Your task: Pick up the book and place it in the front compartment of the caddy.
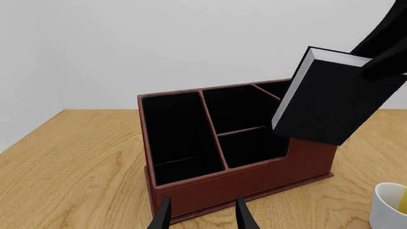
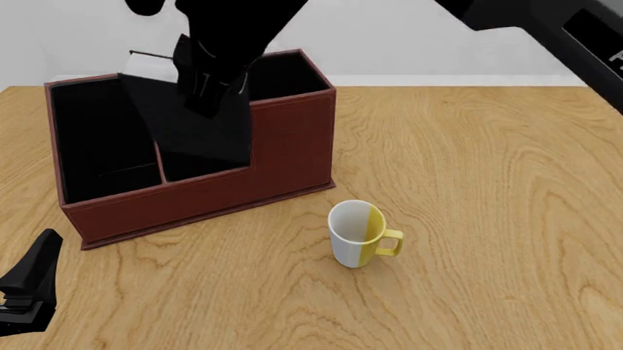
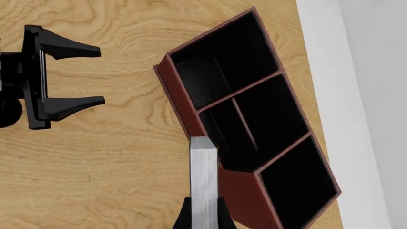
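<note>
Here the right gripper is clamped on the book, holding it tilted in the air above the caddy, over its low front wall and the compartments just behind it. The caddy sits toward the far left corner of the table. The left gripper waits near the table's near left edge, fingers spread with nothing between them. A white-and-yellow mug stands apart from the caddy, nearer the table's near edge.

Black book with white page edges hangs tilted above the reddish-brown, black-lined caddy, over its low near compartments, table's far left.
</note>
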### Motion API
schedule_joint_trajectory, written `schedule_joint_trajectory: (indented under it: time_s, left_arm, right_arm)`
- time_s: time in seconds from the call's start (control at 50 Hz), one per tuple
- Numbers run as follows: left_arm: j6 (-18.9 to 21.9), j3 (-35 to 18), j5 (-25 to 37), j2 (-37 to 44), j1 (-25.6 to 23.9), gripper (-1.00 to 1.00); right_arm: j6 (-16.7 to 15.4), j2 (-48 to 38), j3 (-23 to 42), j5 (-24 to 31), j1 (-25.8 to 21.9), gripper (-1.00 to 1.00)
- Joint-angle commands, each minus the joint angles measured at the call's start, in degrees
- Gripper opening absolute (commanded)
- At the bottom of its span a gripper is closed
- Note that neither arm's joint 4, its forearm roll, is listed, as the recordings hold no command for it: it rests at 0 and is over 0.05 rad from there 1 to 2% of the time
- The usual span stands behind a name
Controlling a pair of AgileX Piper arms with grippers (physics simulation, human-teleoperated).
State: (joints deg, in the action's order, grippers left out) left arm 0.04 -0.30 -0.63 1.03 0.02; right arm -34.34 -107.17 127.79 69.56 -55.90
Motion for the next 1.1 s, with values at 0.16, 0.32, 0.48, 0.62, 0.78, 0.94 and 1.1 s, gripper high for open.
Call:
schedule_joint_trajectory:
  time_s: [0.16,0.32,0.48,0.62,0.78,0.94,1.1]
  left_arm:
    - [-0.02,0.0,0.01,-0.02,0.0,1.0]
    - [0.01,0.0,0.0,0.0,-0.01,1.0]
    - [0.0,0.0,0.0,-0.01,0.0,1.0]
    - [0.01,0.0,0.0,0.0,-0.01,1.0]
    - [0.0,0.0,0.0,-0.01,-0.01,1.0]
    - [0.0,0.0,0.0,0.0,0.0,1.0]
    - [0.0,0.0,0.0,-0.01,0.0,1.0]
  right_arm:
    - [-5.97,0.52,11.81,0.34,-2.2,-1.0]
    - [-11.29,1.31,14.19,0.34,-4.93,-1.0]
    - [-19.3,-0.72,16.36,0.34,-4.06,-1.0]
    - [-23.61,-3.11,18.45,0.33,-4.11,-1.0]
    - [-29.15,-7.26,21.26,0.31,-1.8,-1.0]
    - [-32.41,-10.04,21.9,0.32,0.35,-1.0]
    - [-34.31,-11.61,21.73,0.29,0.96,-1.0]
